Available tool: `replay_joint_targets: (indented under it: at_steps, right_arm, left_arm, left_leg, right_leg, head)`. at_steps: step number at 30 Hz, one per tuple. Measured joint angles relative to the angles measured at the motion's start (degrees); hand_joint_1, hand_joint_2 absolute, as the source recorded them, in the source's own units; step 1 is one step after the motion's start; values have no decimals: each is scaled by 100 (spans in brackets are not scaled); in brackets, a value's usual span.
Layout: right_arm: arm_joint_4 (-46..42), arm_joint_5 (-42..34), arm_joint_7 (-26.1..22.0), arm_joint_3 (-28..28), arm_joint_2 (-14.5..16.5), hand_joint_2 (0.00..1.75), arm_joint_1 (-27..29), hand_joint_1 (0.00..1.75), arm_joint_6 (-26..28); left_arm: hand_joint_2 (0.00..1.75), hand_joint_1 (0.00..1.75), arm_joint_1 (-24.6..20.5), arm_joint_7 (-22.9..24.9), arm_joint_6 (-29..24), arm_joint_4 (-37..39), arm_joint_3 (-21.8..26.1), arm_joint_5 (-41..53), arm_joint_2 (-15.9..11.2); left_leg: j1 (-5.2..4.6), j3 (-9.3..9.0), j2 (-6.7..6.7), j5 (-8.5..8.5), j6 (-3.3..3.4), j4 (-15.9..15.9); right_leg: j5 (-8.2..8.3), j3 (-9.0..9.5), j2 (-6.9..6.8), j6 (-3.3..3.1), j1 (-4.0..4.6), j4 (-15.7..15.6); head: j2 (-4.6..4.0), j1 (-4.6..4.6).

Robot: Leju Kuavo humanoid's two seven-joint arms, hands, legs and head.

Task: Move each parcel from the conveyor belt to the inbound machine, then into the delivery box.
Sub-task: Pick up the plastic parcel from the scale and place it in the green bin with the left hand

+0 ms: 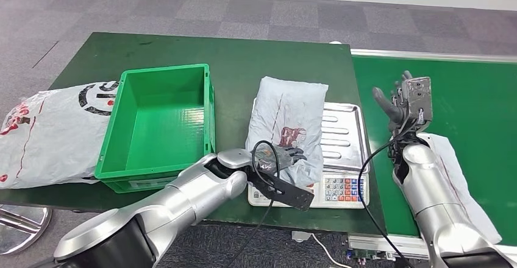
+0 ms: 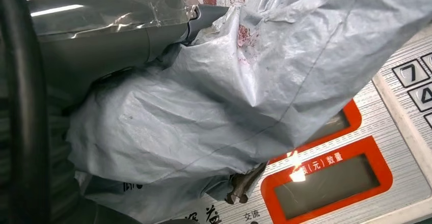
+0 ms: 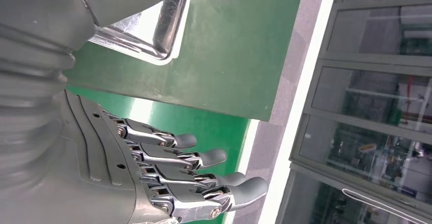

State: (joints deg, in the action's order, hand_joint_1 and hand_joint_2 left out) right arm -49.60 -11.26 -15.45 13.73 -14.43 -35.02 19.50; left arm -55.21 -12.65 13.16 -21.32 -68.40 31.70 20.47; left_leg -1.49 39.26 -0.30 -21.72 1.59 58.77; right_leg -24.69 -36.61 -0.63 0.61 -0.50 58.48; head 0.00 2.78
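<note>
- A printed white plastic bag (image 1: 52, 131) is lying at the far left, beside the empty green plastic crate (image 1: 160, 122).
- The left hand (image 1: 274, 157) is grasping the near edge of the crumpled grey poly-mailer parcel (image 1: 288, 122), which is lying on the steel-topped weighing scale (image 1: 342, 152); lifting it leftwards into the crate seems next.
- The right hand (image 1: 405, 100) is hovering, fingers released, over the green conveyor belt (image 1: 475, 103).

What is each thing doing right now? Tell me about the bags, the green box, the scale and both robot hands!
Grey parcel: lying on the scale, its near end gripped by the left hand.
Scale: on the table, tray partly covered by the parcel.
Green box: upright, empty.
White bag: lying left of the box, untouched.
Left hand: gripping the parcel.
Right hand: raised over the belt, fingers spread, holding nothing.
</note>
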Motion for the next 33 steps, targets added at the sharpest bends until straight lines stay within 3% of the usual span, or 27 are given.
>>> replay_joint_targets:
  at_steps: [1,2,9,15,23,27,33]
  right_arm:
    - [-11,0,0,0,0,175,4,0,-1]
    - [-23,0,1,0,0,175,6,0,-1]
    - [-371,92,95,-9,-6,175,151,0,-13]
    - [-713,173,187,-95,-32,175,299,0,-101]
    - [-877,162,207,-165,-78,175,388,0,-174]
    - [-886,63,181,-201,-125,175,409,0,-215]
    - [-968,-10,123,-311,-187,175,491,0,-204]
  left_arm:
    - [175,167,-5,13,-31,13,-26,11,3]
    - [175,175,-8,39,-92,25,-51,36,4]
    - [175,175,11,392,-1280,46,-108,409,38]
    - [175,175,51,328,-2204,15,-58,654,38]
    - [175,175,16,52,-2496,-110,155,437,31]
    - [175,175,-4,-222,-2450,-472,656,24,-21]
    - [175,175,-201,-199,-2443,-1139,1354,-119,-84]
  left_leg:
    - [0,-2,0,0,0,0]
    - [0,-4,1,1,-1,0]
    - [1,-9,0,2,0,0]
    - [0,-7,2,9,3,0]
    - [-1,-4,-1,10,4,1]
    - [-1,0,-2,9,4,1]
    - [-1,4,-2,8,5,1]
  right_leg:
    - [0,2,0,0,0,0]
    - [0,3,0,0,0,0]
    - [1,10,-2,-1,0,0]
    - [9,5,0,2,-1,0]
    - [13,4,-2,4,-2,0]
    - [11,0,-3,3,-2,0]
    - [9,-4,-4,3,-2,0]
  head:
    - [0,0]
    - [0,0]
    - [0,0]
    - [0,0]
    - [0,0]
    - [0,0]
    - [0,0]
